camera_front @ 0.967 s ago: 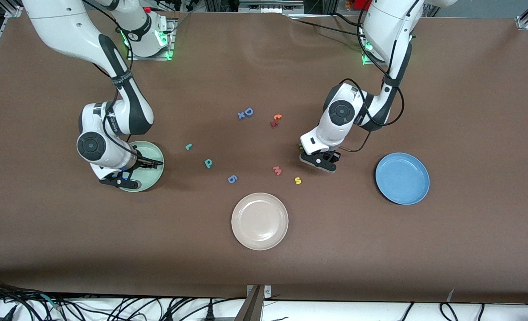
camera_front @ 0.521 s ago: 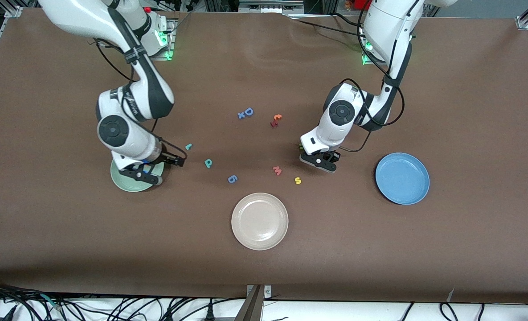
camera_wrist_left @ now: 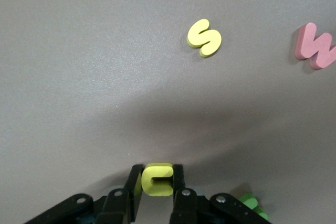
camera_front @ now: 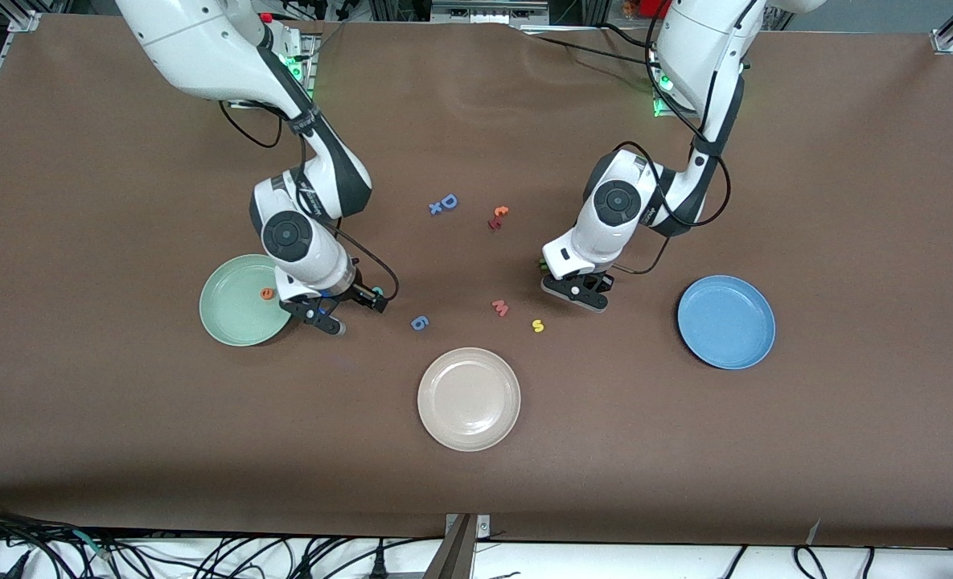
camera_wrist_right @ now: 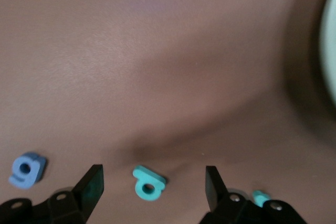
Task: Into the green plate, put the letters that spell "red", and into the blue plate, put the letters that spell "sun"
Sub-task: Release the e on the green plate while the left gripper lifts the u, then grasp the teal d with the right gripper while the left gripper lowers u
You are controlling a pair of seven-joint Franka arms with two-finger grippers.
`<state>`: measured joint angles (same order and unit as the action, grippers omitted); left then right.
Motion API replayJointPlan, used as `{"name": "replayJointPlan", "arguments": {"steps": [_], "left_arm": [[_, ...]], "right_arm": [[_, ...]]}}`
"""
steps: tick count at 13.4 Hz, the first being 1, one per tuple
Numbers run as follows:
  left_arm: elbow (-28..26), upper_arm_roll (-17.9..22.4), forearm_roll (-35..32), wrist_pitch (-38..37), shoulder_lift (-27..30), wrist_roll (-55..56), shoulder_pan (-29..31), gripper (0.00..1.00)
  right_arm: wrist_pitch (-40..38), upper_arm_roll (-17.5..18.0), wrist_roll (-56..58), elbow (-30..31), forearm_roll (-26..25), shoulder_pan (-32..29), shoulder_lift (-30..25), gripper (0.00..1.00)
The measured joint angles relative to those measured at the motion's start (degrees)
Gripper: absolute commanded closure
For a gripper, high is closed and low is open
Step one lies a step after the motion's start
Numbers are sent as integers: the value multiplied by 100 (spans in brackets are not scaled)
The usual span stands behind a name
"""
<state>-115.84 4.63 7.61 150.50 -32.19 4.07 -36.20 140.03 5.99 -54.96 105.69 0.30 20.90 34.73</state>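
Observation:
My left gripper [camera_wrist_left: 157,176] [camera_front: 577,293] is shut on the yellow "u" [camera_wrist_left: 156,183], low over the table. The green "n" [camera_wrist_left: 251,203] lies just beside it. The yellow "s" [camera_front: 537,326] [camera_wrist_left: 205,37] rests nearer the front camera. My right gripper [camera_wrist_right: 153,187] [camera_front: 351,310] is open, low, its fingers either side of the teal "d" [camera_wrist_right: 148,183], which lies flat. A small teal piece [camera_wrist_right: 260,198], likely the "r", lies beside one finger. The orange "e" [camera_front: 267,293] lies in the green plate [camera_front: 231,318]. The blue plate [camera_front: 725,322] holds nothing.
A beige plate [camera_front: 469,398] sits near the front edge. A blue "6" piece [camera_front: 419,322] [camera_wrist_right: 25,170] lies close to the "d". A pink "m" [camera_front: 500,307] is next to the "s". A blue "D" [camera_front: 448,201] and an orange-red pair [camera_front: 498,217] lie toward the bases.
My right arm has swung off the green plate toward the table's middle and now stands over the "d"; the "e" shows lying in the plate. My left gripper has closed on the "u".

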Motion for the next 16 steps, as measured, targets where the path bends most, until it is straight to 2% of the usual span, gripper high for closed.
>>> {"name": "replayJointPlan", "arguments": {"steps": [6, 8, 14, 16], "left_arm": [[19, 31, 0, -54, 3, 0, 46, 78], [96, 72, -24, -321, 49, -18, 192, 78], [273, 122, -926, -1388, 512, -45, 721, 80], [277, 123, -992, -1623, 649, -354, 923, 80]], "right_arm": [[12, 0, -902, -111, 152, 103, 121, 14], [-1, 0, -1095, -110, 187, 103, 180, 14], [-45, 1, -1627, -110, 195, 193, 222, 19], [-118, 1, -1722, -110, 195, 199, 222, 26]]}}
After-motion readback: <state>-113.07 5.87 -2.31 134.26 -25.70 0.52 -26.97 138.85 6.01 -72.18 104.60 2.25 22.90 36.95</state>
